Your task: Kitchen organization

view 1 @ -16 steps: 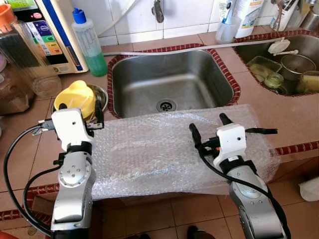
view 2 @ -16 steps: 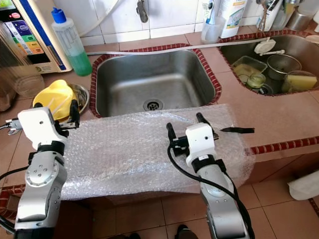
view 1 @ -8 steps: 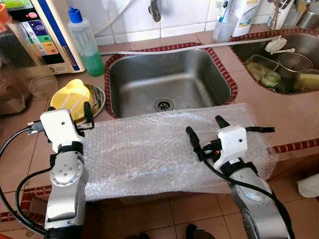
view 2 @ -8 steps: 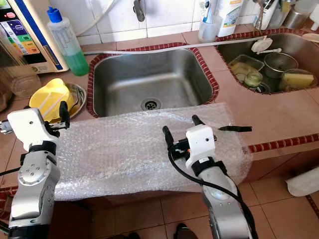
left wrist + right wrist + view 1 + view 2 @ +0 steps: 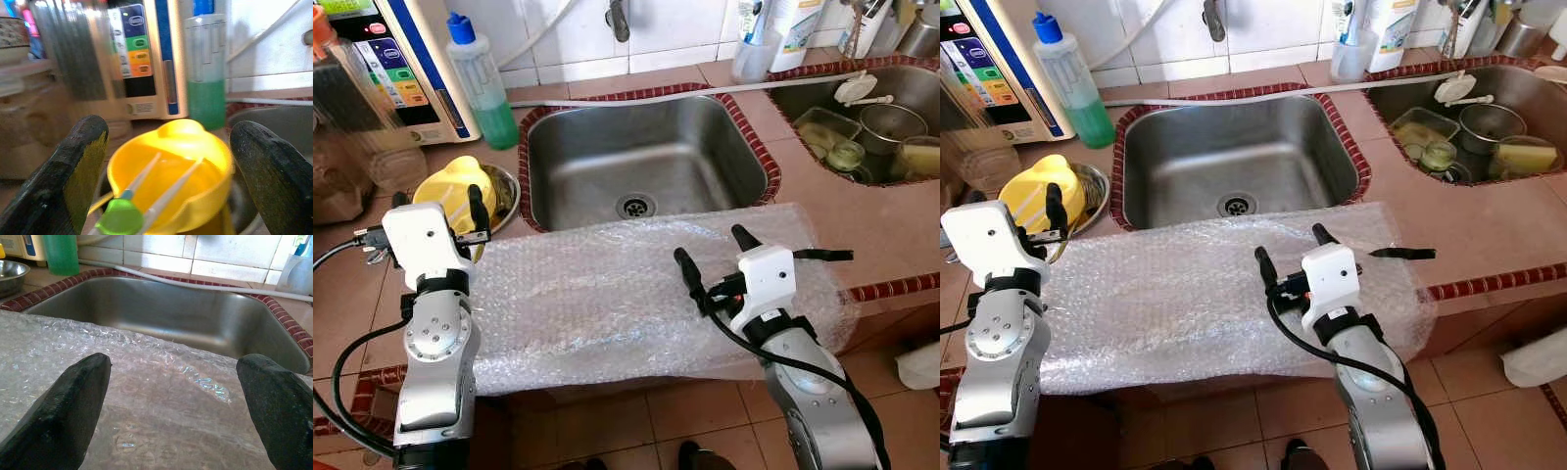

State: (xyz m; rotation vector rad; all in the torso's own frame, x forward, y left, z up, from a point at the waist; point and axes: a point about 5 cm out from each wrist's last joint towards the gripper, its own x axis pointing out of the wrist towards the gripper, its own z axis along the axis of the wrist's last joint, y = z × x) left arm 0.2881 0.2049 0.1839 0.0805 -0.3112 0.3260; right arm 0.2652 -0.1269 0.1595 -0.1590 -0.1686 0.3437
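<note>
Both jaws wide open, right gripper (image 5: 710,257) above bubble wrap (image 5: 607,294)

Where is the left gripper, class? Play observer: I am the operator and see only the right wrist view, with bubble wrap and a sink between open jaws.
Observer: The left gripper points at a yellow container, jaws open.
Operator: What is right of my sink?
Observer: A second sink holding dishes, among them a steel pot.
Operator: How far does the wrap reach?
Observer: The bubble wrap overhangs the counter at its front edge.
</note>
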